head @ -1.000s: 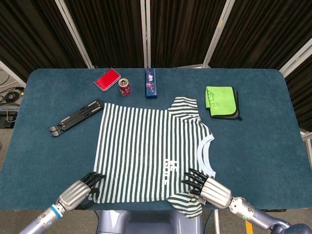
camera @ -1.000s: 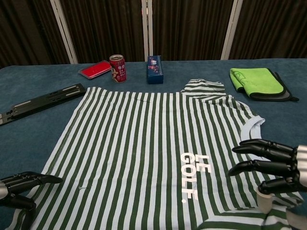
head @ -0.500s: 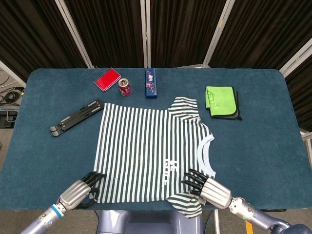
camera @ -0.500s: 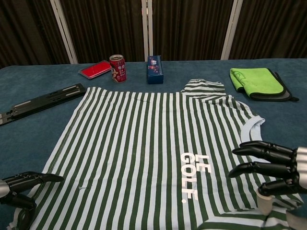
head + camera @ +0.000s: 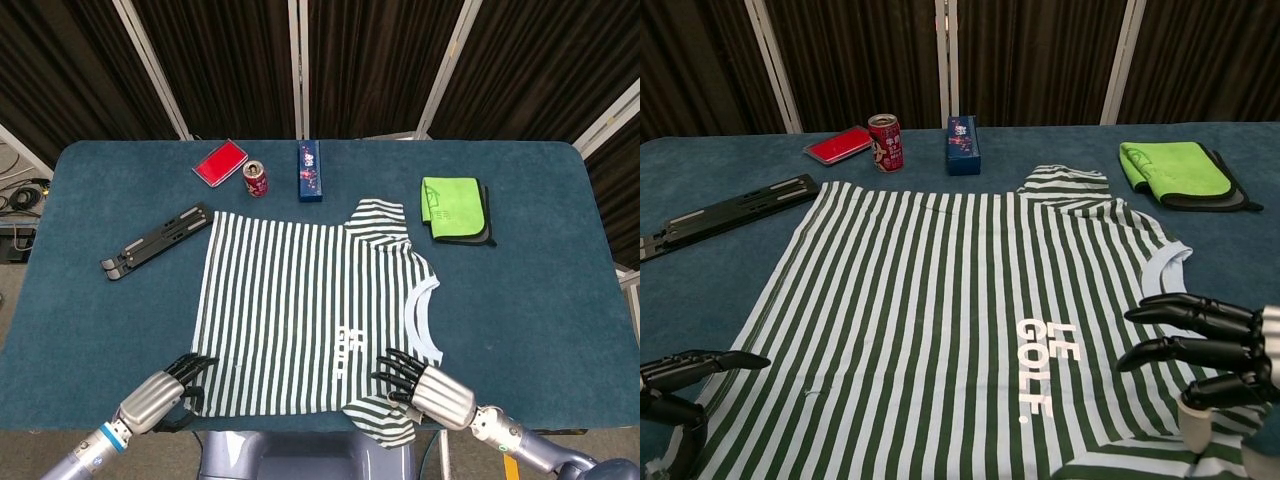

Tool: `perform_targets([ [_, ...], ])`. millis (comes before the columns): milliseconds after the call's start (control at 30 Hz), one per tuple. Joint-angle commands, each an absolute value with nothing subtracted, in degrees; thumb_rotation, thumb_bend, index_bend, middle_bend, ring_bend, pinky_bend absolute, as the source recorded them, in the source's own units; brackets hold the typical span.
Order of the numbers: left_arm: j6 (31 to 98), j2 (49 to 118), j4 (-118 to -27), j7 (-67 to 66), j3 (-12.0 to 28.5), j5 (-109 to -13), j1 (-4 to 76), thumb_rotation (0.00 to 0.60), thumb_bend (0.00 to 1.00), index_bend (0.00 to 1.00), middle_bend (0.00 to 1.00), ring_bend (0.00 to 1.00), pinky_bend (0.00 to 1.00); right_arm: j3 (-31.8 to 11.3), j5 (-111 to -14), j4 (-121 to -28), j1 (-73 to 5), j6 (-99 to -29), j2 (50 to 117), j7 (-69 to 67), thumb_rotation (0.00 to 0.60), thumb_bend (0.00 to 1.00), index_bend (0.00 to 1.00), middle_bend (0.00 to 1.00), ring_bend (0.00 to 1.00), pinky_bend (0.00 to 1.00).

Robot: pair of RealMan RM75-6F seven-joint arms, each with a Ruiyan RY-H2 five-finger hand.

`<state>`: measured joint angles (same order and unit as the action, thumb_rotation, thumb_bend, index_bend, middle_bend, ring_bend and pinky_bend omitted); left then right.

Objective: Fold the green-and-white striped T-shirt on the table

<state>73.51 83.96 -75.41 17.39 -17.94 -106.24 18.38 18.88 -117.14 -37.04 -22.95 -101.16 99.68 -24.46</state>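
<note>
At the table's near edge, your left hand (image 5: 160, 397) and right hand (image 5: 420, 385) hold the flat striped T-shirt (image 5: 300, 310), where an uneven pinch could drag it crooked.
</note>
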Motion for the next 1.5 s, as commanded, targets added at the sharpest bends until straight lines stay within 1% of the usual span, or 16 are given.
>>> perform_targets([
  [33, 74.3, 83.1, -76.3, 17.1, -18.4, -107.0, 18.5, 0.6, 0.56, 0.74, 0.0, 0.0, 0.0, 19.3, -118.0, -38.0, -23.7, -101.2, 98.8, -23.8, 0.6, 0.45, 0.72, 0.2, 0.0, 0.0],
  [200, 75.7, 81.8, -77.8, 16.3, -19.7, -109.2, 18.3, 0.6, 0.57, 0.75, 0.0, 0.0, 0.0, 20.8, -120.6, -40.5, -25.9, -100.3, 96.2, -21.7, 0.6, 0.45, 0.72, 0.2, 0.0, 0.0],
  [400, 77.0, 80.4, -79.0, 16.1, -21.5, -111.7, 18.2, 0.6, 0.57, 0.75, 0.0, 0.0, 0.0, 22.9, -124.5, -50.7, -28.9, -98.2, 90.3, -15.8, 0.6, 0.45, 0.72, 0.2, 0.0, 0.0],
  [733, 78.6, 78.1, -81.8, 14.6, -24.2, -115.4, 17.9, 0.6, 0.57, 0.75, 0.0, 0.0, 0.0, 25.0, -129.0, -60.5, -29.7, -96.7, 85.1, -8.8, 0.6, 0.45, 0.72, 0.19, 0.0, 0.0],
  [1067, 78.2, 76.1, -84.3, 14.6, -26.9, -118.1, 18.1, 0.6, 0.57, 0.75, 0.0, 0.0, 0.0, 25.9, -131.5, -63.4, -29.1, -96.8, 83.0, -7.9, 0.6, 0.45, 0.72, 0.19, 0.0, 0.0],
  [1500, 78.0, 75.8, -85.1, 15.7, -28.5, -120.0, 18.2, 0.6, 0.57, 0.75, 0.0, 0.0, 0.0, 26.5, -133.9, -63.2, -28.4, -97.5, 82.7, -7.7, 0.6, 0.46, 0.72, 0.19, 0.0, 0.0],
])
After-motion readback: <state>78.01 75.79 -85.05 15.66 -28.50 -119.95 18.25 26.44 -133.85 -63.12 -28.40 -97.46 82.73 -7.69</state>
